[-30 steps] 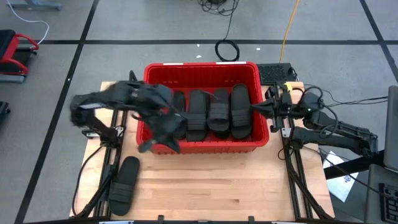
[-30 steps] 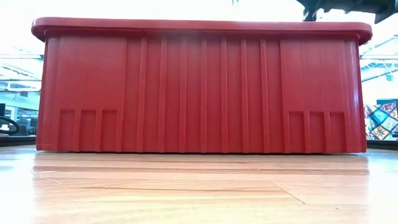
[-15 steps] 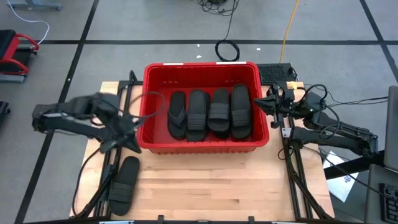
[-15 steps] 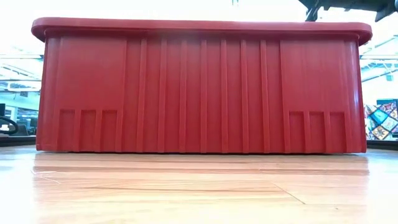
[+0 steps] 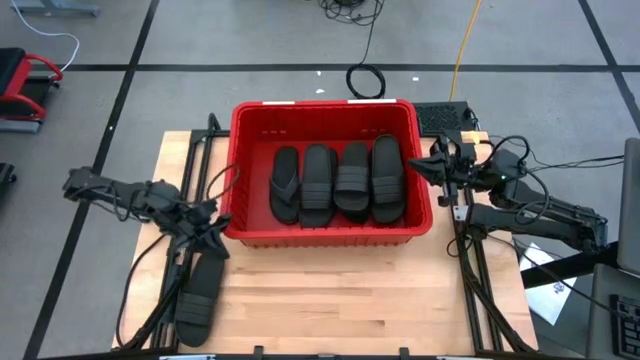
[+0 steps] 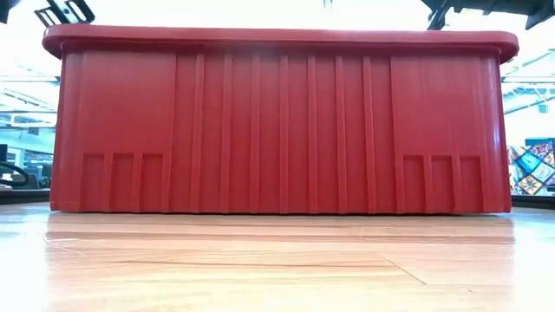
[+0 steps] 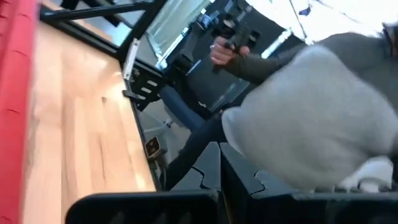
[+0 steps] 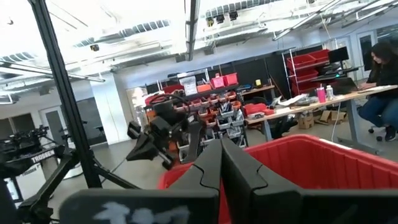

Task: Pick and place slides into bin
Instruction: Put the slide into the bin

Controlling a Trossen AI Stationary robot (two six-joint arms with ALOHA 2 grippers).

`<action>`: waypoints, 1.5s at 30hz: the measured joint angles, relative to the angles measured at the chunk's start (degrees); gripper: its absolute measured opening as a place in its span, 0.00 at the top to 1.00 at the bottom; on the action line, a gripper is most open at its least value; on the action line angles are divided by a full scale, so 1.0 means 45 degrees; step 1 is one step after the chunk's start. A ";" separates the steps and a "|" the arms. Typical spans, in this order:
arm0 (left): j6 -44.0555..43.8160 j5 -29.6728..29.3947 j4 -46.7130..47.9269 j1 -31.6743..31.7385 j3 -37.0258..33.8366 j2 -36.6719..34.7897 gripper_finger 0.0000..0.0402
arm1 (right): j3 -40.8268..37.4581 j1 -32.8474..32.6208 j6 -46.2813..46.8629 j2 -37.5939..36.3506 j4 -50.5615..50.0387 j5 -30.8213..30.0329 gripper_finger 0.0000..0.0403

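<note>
The red bin [image 5: 325, 237] stands mid-table and fills the low view [image 6: 277, 121]. Inside it lie a black flip-flop [image 5: 285, 186] and three black band slides [image 5: 352, 180], side by side on the bin's floor. One more black slide [image 5: 199, 292] lies flat on the table at the near left. My left gripper [image 5: 213, 238] is shut and empty, off the bin's near left corner and above the loose slide's far end. My right gripper [image 5: 425, 166] is shut and empty at the bin's right rim.
Bare wooden table top [image 5: 340, 300] spreads in front of the bin. Black frame rails [image 5: 180, 250] run along both table sides. A person in a grey top [image 7: 323, 106] stands beyond the table's near edge. Cables [image 5: 365, 78] lie on the floor behind.
My left gripper has swung from over the bin's near left part out toward the table's left edge, then toward the near edge, and now sits by the loose slide's far end. The flip-flop in the bin is now uncovered.
</note>
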State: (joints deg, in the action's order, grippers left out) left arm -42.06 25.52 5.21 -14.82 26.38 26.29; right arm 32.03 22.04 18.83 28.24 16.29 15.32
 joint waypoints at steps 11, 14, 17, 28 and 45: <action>0.1554 -0.1567 -0.0982 -0.1715 -0.0129 0.0397 1.00 | 0.0000 -0.0005 0.0101 -0.0144 -0.0067 0.0975 1.00; 0.1622 -0.1023 -0.0493 -0.2193 -0.0073 0.0751 1.00 | 0.0000 0.0000 0.0086 -0.0145 -0.0067 0.0974 1.00; 0.2436 -0.1876 0.0679 -0.2899 0.0168 0.1150 1.00 | 0.0000 0.0000 0.0044 -0.0148 -0.0067 0.0969 1.00; 0.4663 -0.4502 0.6252 -0.4952 0.1909 0.2655 1.00 | 0.0000 0.0005 0.0392 -0.0144 -0.0162 0.0940 1.00; 0.1433 -0.2125 0.8605 -0.7852 0.1682 0.3996 0.97 | 0.0000 0.0005 0.0669 -0.0139 -0.0163 0.0901 1.00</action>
State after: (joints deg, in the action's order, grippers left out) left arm -35.62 15.95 43.94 -50.16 33.95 44.27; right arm 32.03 22.06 21.85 27.62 15.55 19.38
